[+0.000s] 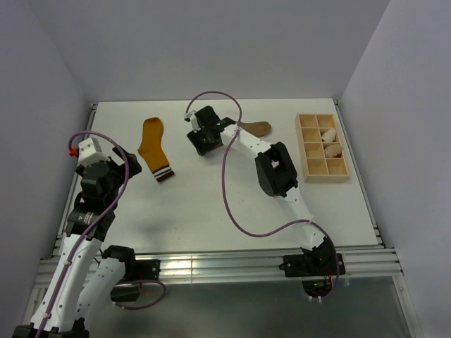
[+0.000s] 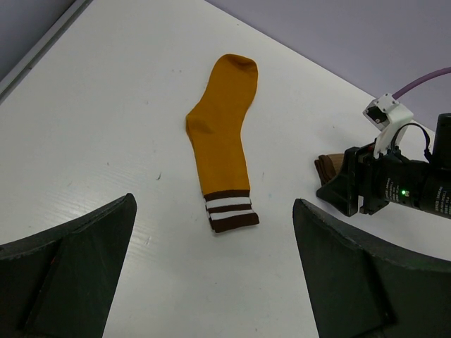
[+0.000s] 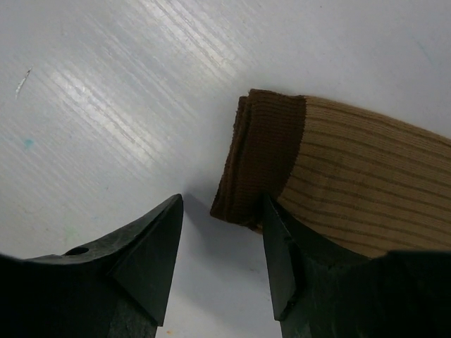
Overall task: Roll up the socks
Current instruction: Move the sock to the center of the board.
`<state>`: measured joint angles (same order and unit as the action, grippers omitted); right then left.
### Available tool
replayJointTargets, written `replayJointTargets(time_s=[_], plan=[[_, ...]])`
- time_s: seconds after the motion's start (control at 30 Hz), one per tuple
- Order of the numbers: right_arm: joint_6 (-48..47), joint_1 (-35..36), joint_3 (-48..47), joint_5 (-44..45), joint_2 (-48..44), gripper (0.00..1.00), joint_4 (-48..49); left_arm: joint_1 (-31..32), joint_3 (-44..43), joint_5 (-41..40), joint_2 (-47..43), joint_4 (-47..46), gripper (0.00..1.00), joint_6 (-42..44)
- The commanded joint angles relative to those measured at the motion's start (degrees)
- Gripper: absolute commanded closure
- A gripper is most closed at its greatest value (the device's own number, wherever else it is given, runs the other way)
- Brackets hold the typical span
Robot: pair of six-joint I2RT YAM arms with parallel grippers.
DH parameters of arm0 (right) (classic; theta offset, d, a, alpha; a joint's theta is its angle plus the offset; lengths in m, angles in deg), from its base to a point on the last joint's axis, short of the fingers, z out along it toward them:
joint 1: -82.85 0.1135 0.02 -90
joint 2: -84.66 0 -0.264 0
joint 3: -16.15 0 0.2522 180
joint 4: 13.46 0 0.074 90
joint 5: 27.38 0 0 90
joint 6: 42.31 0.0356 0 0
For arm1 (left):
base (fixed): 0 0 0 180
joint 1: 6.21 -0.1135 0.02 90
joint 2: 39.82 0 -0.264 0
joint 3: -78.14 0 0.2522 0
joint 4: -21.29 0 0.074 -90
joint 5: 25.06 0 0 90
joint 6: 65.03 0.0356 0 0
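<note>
Since both socks are thin knit, expect them light, limp and grippy rather than slick; best taken at an end, cuff or toe, so the roll starts from a firm edge

Tan sock (image 3: 366, 176): flat at far middle of the table (image 1: 211, 204), partly hidden under the right arm

Mustard sock (image 2: 225, 134): flat, well apart to its left, toe far, striped end near

Right arm stretched forward, wrist pitched down. Right gripper (image 3: 218, 239) sits low at the tan sock's dark cuff (image 3: 264, 158), jaws parted, one finger over bare table, the other at the cuff edge, not clamped

Left arm raised near its base. Left gripper (image 2: 213, 211) spread wide, empty, facing the mustard sock
</note>
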<state>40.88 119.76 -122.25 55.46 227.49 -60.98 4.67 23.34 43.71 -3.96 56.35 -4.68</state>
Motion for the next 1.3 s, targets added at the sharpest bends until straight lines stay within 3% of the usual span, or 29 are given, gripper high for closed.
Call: replayJointTargets(time_s=[0.0,0.17,0.37,0.67,0.93,1.1,1.27], plan=[[1.36,0.45,-3.41,-0.40,1.58,0.44,-1.56,0.20,0.17,0.23,0.00,-0.73,0.01,0.12],[2.67,0.80,1.31,1.18,-0.70,0.55,-1.67,0.20,0.25,0.40,-0.08,-0.73,0.01,0.29],[3.73,2.38,18.36,3.11,-10.18,0.60,1.94,0.20,0.52,1.37,-0.17,-1.26,0.01,0.12],[6.72,7.74,37.95,3.73,-19.59,0.58,7.56,0.20,0.34,9.09,3.25,-1.52,0.01,-5.32],[12.43,9.06,48.17,1.97,-26.71,0.54,13.71,0.20,3.06,13.50,15.02,-6.61,0.02,-18.50],[13.14,9.06,51.42,-0.31,-28.56,0.53,16.70,0.20,2.19,11.13,28.00,-13.81,0.01,-21.50],[13.14,9.15,52.57,-1.19,-28.74,0.52,17.67,0.11,-4.04,10.60,39.97,-17.78,0.01,-22.47]])
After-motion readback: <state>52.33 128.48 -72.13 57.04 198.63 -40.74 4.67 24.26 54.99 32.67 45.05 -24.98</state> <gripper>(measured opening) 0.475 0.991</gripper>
